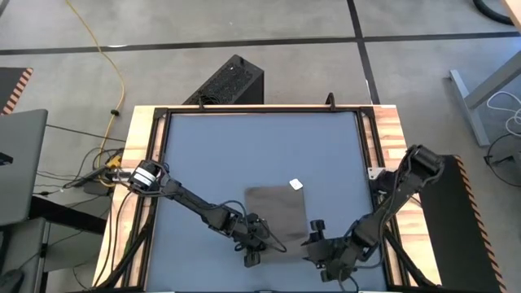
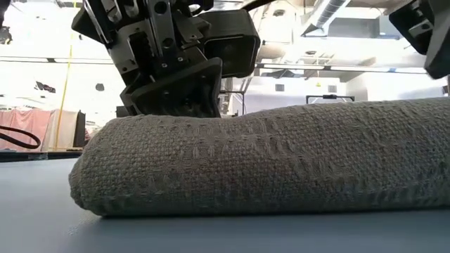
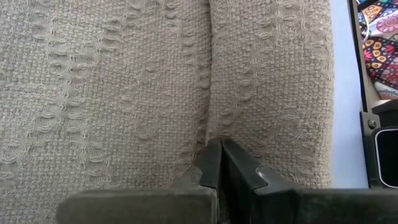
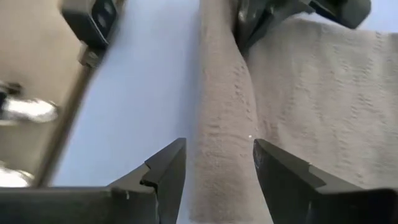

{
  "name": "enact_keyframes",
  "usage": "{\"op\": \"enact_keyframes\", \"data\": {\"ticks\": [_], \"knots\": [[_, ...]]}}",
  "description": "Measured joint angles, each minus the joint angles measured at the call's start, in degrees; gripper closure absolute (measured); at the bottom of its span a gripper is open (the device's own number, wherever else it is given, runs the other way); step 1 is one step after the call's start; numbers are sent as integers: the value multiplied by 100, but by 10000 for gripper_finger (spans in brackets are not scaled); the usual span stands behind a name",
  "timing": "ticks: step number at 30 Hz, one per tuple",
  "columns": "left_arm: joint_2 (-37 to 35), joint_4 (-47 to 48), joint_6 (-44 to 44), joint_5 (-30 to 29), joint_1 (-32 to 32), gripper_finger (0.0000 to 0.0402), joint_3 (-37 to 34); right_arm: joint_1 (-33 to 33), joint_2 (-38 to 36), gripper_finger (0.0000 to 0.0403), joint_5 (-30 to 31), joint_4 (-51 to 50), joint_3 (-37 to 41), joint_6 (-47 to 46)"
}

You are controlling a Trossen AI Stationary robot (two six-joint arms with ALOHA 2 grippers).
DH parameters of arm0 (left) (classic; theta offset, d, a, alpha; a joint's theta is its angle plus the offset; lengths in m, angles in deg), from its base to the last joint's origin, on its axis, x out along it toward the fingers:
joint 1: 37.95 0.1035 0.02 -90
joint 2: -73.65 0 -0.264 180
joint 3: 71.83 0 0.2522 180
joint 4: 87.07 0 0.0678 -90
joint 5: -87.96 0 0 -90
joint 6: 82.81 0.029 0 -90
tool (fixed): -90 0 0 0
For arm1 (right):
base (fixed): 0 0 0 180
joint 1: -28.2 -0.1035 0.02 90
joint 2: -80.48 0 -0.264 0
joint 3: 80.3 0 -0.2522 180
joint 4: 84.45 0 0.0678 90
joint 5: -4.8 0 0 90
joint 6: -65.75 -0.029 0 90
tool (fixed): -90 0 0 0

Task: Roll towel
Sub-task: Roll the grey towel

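The grey-brown towel (image 1: pixel 277 213) lies on the blue-grey table top, its white tag (image 1: pixel 296 185) at the far right corner. Its near edge is rolled into a thick roll (image 2: pixel 267 161) that rests on the table, with the flat part behind it. My left gripper (image 3: pixel 214 155) is shut at the crease between roll and flat part, near the towel's left end (image 1: pixel 252 244). My right gripper (image 4: pixel 214 165) is open at the roll's right end (image 1: pixel 319 244), with the roll (image 4: pixel 217 124) showing between its two fingers. I cannot tell whether they touch it. My left gripper sets its shut fingertips (image 3: pixel 211 149) into the crease (image 3: pixel 208 118) where the rolled part meets the flat cloth, on the roll's far side. The fingers come slanting down from the table's left and lie along the crease. Whether any cloth is caught between them cannot be told.
A black frame (image 1: pixel 138 163) runs round the table top. A black box (image 1: pixel 232 81) stands on the floor beyond the far edge, with cables and a grey panel (image 1: pixel 20 163) to the left. Bare table surface (image 1: pixel 260 146) lies beyond the towel.
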Motion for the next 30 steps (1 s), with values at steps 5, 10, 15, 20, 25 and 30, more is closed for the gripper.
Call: {"op": "enact_keyframes", "data": {"ticks": [5,10,15,20,25,30], "knots": [[0,21,-55,25,0,401,0,-16,443,182,56,-473,-359,-34],[0,32,-81,45,2,401,0,-15,803,178,4,-582,-516,-161],[0,55,-52,103,4,401,0,42,983,178,4,-948,-585,-766],[0,55,113,153,21,401,0,44,993,206,-10,-1019,-585,-967],[2,53,224,342,112,401,-2,137,991,305,-370,-1013,-585,-1213],[-87,43,441,451,166,401,-11,295,984,345,-922,-881,-584,-1372]]}}
